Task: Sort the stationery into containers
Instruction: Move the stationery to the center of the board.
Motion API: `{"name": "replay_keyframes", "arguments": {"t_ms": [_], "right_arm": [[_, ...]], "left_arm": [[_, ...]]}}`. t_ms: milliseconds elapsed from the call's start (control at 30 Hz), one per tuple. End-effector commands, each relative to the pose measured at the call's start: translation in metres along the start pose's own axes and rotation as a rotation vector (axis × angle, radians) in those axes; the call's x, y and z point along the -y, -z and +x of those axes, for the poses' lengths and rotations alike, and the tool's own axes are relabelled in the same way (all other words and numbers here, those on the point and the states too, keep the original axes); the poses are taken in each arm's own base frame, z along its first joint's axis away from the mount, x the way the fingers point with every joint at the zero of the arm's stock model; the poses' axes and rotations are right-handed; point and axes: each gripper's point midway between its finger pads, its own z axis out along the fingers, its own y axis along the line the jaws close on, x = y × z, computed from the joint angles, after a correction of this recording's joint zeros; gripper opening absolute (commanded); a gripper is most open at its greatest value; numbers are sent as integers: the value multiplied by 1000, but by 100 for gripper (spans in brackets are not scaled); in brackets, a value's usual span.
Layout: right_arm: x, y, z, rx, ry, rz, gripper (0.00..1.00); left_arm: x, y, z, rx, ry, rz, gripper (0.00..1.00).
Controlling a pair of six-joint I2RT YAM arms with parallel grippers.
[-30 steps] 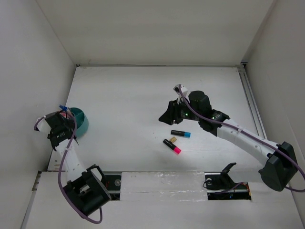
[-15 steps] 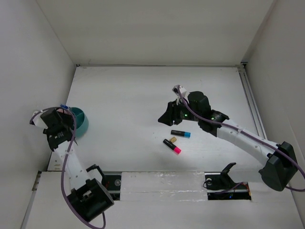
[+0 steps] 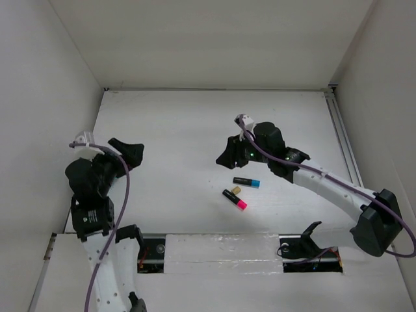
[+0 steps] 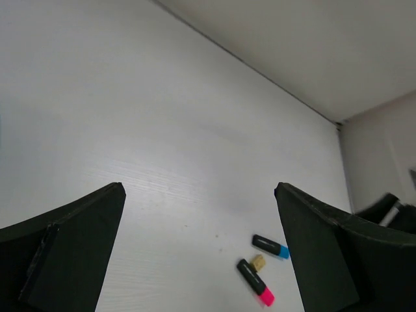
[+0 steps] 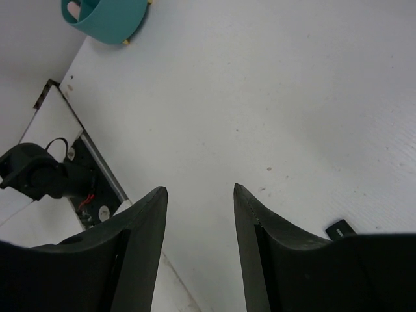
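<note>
L gripper (image 4: 199, 190) has swung up off the teal organizer (image 5: 104, 19), which sits at the table (image 3: 169, 123) left edge; fingers wide apart, empty. R gripper (image 5: 199, 190) also parted, nothing held, near blue-end marker (image 3: 247, 182), tan bit (image 3: 236, 190) & pink-end marker (image 3: 234, 199), clustered mid-table.

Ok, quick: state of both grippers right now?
Left gripper: jaws wide open, holding nothing.
Right gripper: jaws open, holding nothing.
</note>
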Motion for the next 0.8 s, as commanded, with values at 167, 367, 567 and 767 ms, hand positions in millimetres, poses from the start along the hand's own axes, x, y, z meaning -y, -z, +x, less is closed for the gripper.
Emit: {"name": "replay_keyframes", "arguments": {"t_ms": [167,367,567,767], "right_arm": [[24,27,-46,122,12,236,52],[44,81,-62,232,-22,461,54],[48,112,-65,262,-60,545,55],[79,88,-17,97,-130,625,57]], "left_arm": [[48,48,7,51,-11,193,100],[-3,12,36,-130,24,-33,100],[-19,-2,66,-249,107,-67,100],[-14,-18,69,-327,82,-14,100]]}}
